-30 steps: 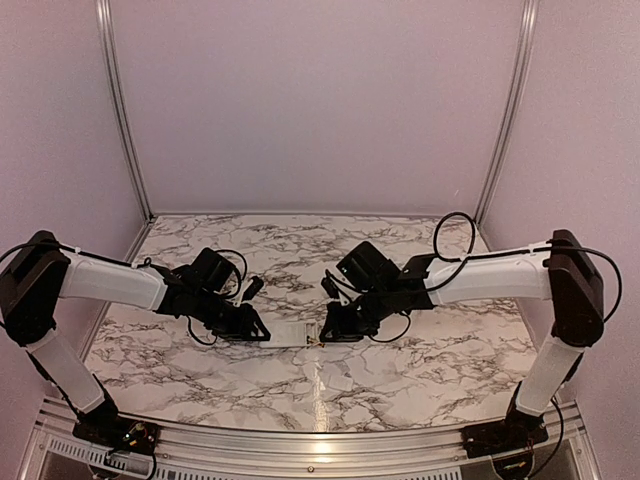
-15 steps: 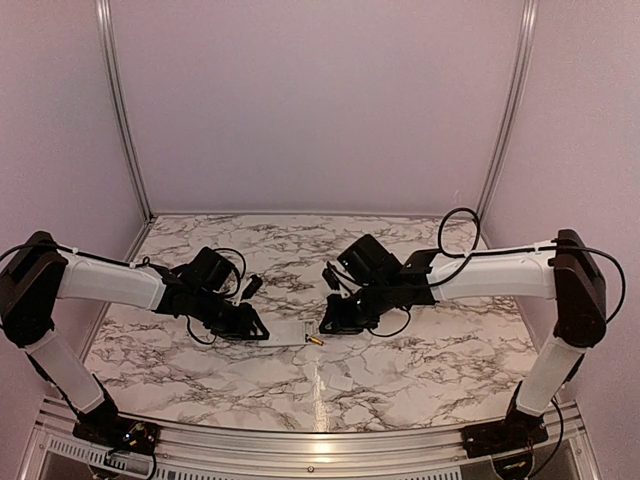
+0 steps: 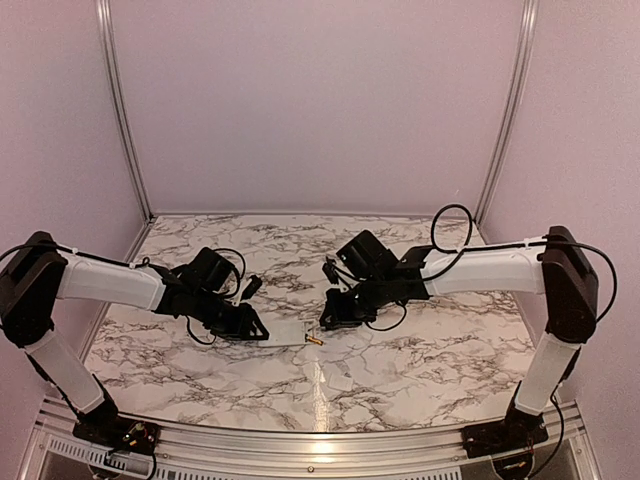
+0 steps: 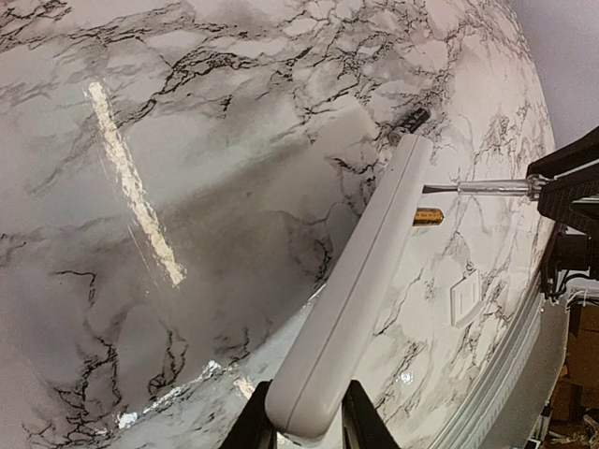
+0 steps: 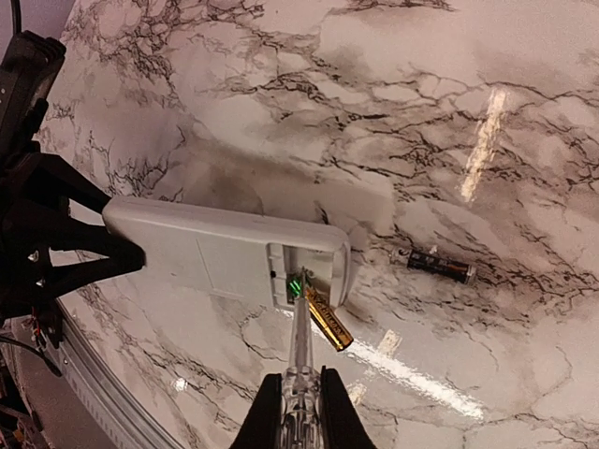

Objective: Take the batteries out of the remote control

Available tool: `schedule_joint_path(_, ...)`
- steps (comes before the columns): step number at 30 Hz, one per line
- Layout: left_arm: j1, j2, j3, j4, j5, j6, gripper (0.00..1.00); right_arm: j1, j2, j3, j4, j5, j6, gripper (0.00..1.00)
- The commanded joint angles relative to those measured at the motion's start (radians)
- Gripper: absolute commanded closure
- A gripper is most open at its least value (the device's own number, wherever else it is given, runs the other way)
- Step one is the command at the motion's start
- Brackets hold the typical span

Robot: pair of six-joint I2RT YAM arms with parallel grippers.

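The left hand (image 4: 307, 423) is clamped on one end of the remote control (image 5: 225, 248), holding it on edge over the counter (image 5: 449, 94) with the battery recess facing the right hand (image 5: 299, 412). That hand is closed on a slim pointed tool (image 5: 299, 369) whose tip sits in the recess, where one battery (image 5: 328, 320) tips out. A second battery (image 5: 442, 266) lies loose just beyond. Both look light, hard, smooth and likely to roll, so they are best pinched across the middle. The tool's shaft crowds the recess. A white cover (image 4: 465, 299) lies apart.
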Motion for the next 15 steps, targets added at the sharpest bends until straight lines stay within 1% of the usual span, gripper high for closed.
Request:
schedule_joint_path(1, 0.01, 0.017, -0.04, -0.151, -0.156, -0.011, 1.0, -0.004, 0.02, 0.011, -0.016, -0.016, -0.03, 1.0)
schedule_joint_path(7, 0.01, 0.018, -0.036, -0.149, -0.165, -0.018, 1.0, 0.013, -0.014, -0.033, -0.031, -0.033, -0.041, 1.0)
schedule_joint_path(11, 0.01, 0.02, -0.033, -0.147, -0.164, -0.023, 1.0, 0.029, -0.009, -0.034, -0.016, -0.08, -0.051, 1.0)
schedule_joint_path(15, 0.01, 0.022, -0.032, -0.144, -0.164, -0.027, 1.0, 0.036, -0.016, -0.033, -0.007, -0.082, -0.048, 1.0)
